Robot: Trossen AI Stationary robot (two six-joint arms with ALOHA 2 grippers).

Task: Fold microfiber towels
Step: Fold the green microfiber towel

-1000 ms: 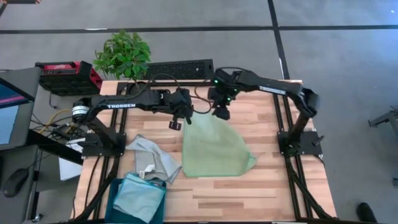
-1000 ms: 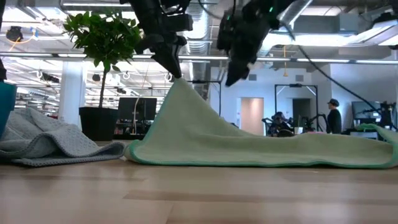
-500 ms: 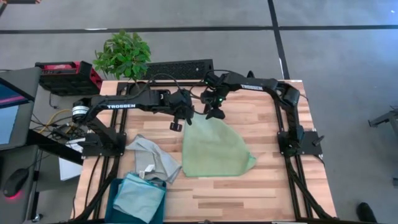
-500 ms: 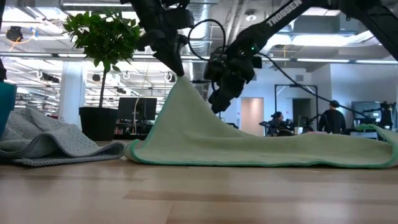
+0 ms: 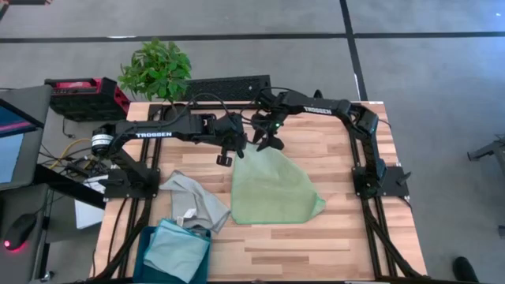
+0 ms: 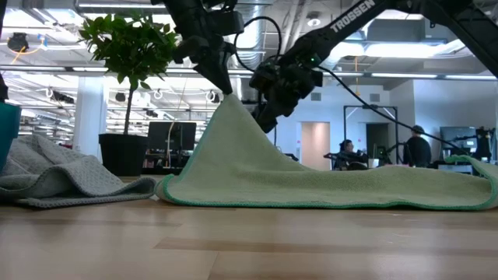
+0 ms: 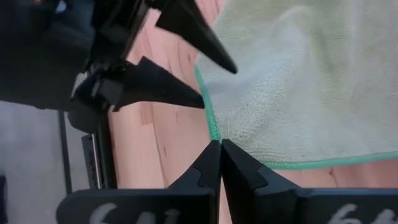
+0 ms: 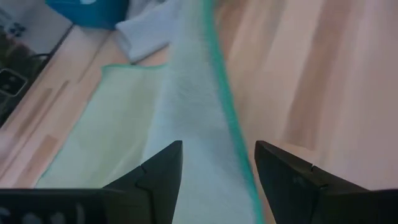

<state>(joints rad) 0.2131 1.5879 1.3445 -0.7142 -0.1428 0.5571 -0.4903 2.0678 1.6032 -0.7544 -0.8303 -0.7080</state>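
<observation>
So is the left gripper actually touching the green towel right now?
Touching. The left wrist view shows the left gripper shut on the green towel at its corner, and the low view shows that corner lifted into a peak.

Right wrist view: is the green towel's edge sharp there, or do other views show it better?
Right wrist view: the green towel is smeared, its hem a soft streak between the open right tool. Left wrist view: hem crisp at the shut left tool. Low view: backlit by ceiling lights.
</observation>
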